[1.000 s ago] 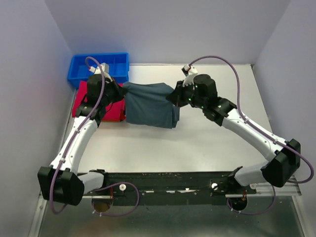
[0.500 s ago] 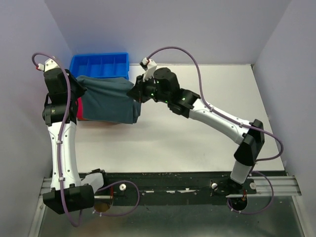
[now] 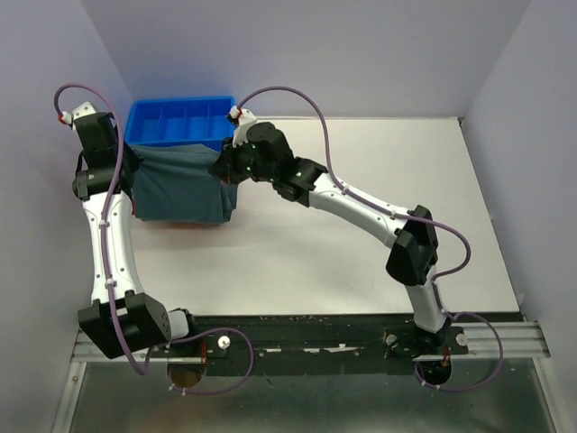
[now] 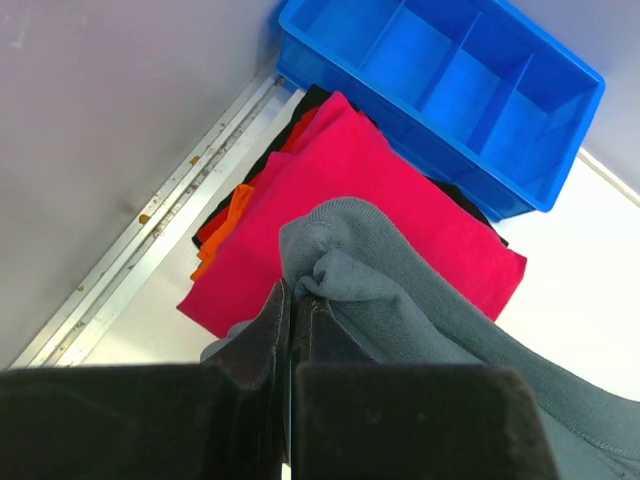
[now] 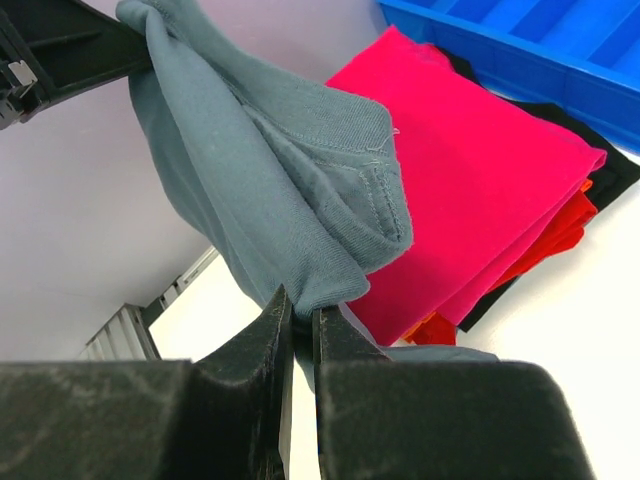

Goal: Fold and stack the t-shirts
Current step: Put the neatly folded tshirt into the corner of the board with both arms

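A folded grey-blue t-shirt (image 3: 180, 185) hangs stretched between my two grippers above a stack of folded shirts at the table's far left. The stack's top shirt is pink (image 4: 350, 190), with red, orange and black ones under it (image 5: 560, 235). My left gripper (image 3: 133, 161) is shut on the grey shirt's left edge (image 4: 330, 265). My right gripper (image 3: 225, 170) is shut on its right edge (image 5: 330, 290). In the top view the grey shirt hides nearly all of the stack.
A blue compartment bin (image 3: 180, 122) stands against the back wall just behind the stack. The left wall and a metal rail (image 4: 170, 230) run close beside the stack.
Both grippers carried the grey shirt leftward from the table's middle until it hangs over the stack. The left arm swung up against the left wall and the right arm stretched far left.
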### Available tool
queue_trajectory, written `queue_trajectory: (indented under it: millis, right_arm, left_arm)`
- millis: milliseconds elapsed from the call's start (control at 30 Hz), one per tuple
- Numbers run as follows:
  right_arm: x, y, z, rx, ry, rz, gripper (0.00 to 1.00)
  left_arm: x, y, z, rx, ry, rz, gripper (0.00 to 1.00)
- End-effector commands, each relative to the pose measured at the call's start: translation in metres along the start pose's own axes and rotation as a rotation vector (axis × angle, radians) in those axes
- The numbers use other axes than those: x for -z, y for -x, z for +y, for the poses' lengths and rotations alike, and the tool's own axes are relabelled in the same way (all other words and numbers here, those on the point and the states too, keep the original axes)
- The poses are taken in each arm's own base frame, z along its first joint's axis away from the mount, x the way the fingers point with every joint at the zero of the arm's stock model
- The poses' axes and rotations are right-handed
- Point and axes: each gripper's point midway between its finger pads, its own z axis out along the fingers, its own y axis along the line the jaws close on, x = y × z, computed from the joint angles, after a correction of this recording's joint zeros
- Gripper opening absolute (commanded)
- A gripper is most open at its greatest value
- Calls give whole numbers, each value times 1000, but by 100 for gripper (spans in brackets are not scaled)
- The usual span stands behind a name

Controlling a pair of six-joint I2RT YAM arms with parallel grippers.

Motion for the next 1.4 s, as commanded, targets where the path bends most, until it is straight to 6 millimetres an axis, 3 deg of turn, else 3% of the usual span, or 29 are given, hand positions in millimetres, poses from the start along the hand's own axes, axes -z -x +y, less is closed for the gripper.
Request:
queue_trajectory:
  millis: [0,167,500,700,833,933,1100,1133,1167,1233,1267,1367]
  right_arm:
    - [-6,10,4,-5,7,-18,1]
    - [-16,12,5,-8,11,-18,1]
    - [-38,-2,-15,-41,-43,-6,1]
    - [-53,-2,-36,-54,-73,-18,1]
    - [-64,-4,-60,-89,-93,-21,1]
    - [-73,-5,-77,-118,-77,-26,1]
    - [-88,-9,-98,-127,-90,-57,1]
    - [-90,-7,-101,-129,-90,-68,2]
    - [-93,-7,-105,-139,-92,-74,10]
    - [-96,-5,-111,-152,-111,-87,50]
    - [-96,-6,-114,-153,-118,-86,63]
    - [-87,4,-107,-147,-109,-94,64]
  left_arm:
    - [5,41,23,-22,110,-118,0]
    - [-3,46,28,-31,134,-116,0]
    - [-38,50,31,-55,159,-84,0]
    - [-66,52,18,-39,105,-79,0]
    - [-89,56,7,-18,76,-64,0]
    - [-116,48,3,-13,71,-24,0]
    - [-166,13,-10,10,5,64,0]
    - [-174,7,-14,21,-11,80,0]
    - [-181,-1,-16,34,-20,105,1]
    - [-187,-10,-27,48,-59,160,44]
    - [-189,-15,-31,49,-73,185,58]
    - [-182,-8,-36,30,-77,194,72]
